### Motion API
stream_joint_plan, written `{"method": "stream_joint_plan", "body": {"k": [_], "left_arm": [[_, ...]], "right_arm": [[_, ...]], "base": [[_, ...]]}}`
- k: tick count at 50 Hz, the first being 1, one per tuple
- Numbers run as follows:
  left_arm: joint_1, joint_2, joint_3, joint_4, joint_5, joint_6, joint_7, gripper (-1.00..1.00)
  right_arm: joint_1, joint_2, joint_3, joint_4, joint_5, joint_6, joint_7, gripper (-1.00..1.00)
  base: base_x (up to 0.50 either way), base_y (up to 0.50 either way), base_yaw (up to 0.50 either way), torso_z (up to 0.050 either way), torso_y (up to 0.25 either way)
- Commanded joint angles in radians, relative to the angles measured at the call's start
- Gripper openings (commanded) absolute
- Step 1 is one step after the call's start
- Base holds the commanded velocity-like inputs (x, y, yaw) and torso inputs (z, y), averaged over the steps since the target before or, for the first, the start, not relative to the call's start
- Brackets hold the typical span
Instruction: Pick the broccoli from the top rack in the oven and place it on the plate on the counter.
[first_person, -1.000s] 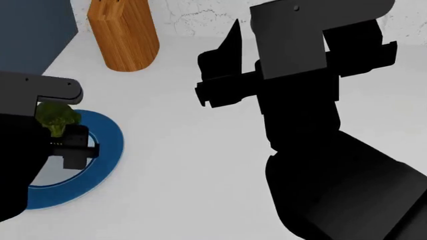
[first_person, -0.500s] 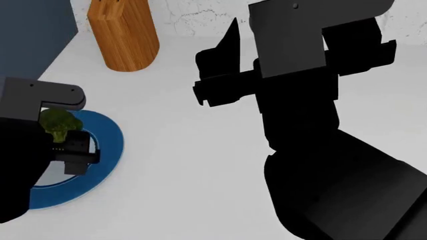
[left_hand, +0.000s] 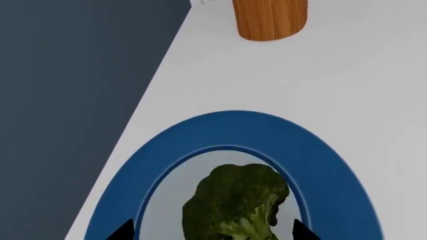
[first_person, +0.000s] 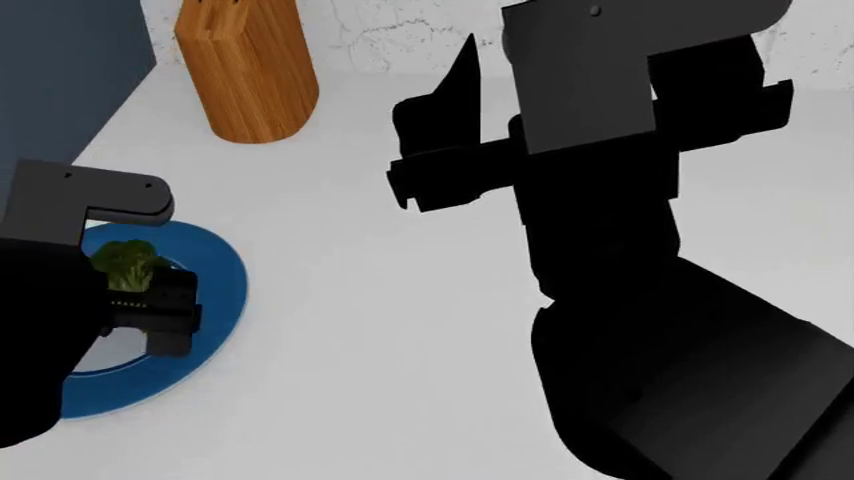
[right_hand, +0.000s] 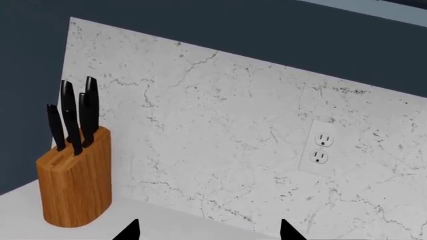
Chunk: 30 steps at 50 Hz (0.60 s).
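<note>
Left end effector (left_hand: 210, 232) grips broccoli (left_hand: 237, 200) – over plate (left_hand: 320, 165)

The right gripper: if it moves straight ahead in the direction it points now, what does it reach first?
Probably the marbled backsplash wall, which fills the right wrist view ahead of the right gripper. The knife block stands off to one side, and the outlet to the other. Depth is unclear.

Bumpy matt broccoli (left_hand: 235, 200), smooth blue plate (left_hand: 320, 165), grained wooden knife block (right_hand: 75, 182), veined marble-like backsplash (right_hand: 233, 140)
</note>
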Motion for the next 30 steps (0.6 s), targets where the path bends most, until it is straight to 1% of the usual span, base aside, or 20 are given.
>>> {"method": "stream_joint_plan", "body": {"k": [1, 11, 20, 23, 28, 30], "left_arm": [[-0.002, -0.001, 0.002, -0.006, -0.002, 0.002, -0.002, 1.00], [-0.007, -0.007, -0.004, 0.009, -0.017, -0.008, -0.014, 1.00], [-0.029, -0.032, -0.053, 0.090, -0.103, -0.059, -0.101, 1.00], [-0.040, -0.047, -0.081, 0.137, -0.157, -0.083, -0.145, 1.00], [-0.058, -0.082, -0.153, 0.258, -0.321, -0.128, -0.265, 1.00], [-0.059, -0.094, -0.172, 0.291, -0.376, -0.134, -0.288, 1.00]], "right_arm": [[-0.004, 0.001, -0.002, 0.003, 0.000, -0.009, -0.001, 1.00], [-0.003, 0.000, -0.005, 0.002, 0.003, -0.009, 0.003, 1.00], [0.002, 0.002, -0.005, 0.004, 0.005, -0.011, 0.000, 1.00], [0.002, 0.002, -0.005, 0.003, 0.006, -0.011, 0.002, 1.00], [0.008, -0.002, -0.006, -0.003, 0.013, -0.002, 0.010, 1.00], [0.008, -0.003, -0.006, -0.006, 0.016, 0.000, 0.012, 1.00]], "base": [[0.00, 0.00, 0.00, 0.000, 0.000], [0.00, 0.00, 0.00, 0.000, 0.000], [0.00, 0.00, 0.00, 0.000, 0.000], [0.00, 0.00, 0.00, 0.000, 0.000], [0.00, 0.00, 0.00, 0.000, 0.000], [0.00, 0.00, 0.00, 0.000, 0.000]]}}
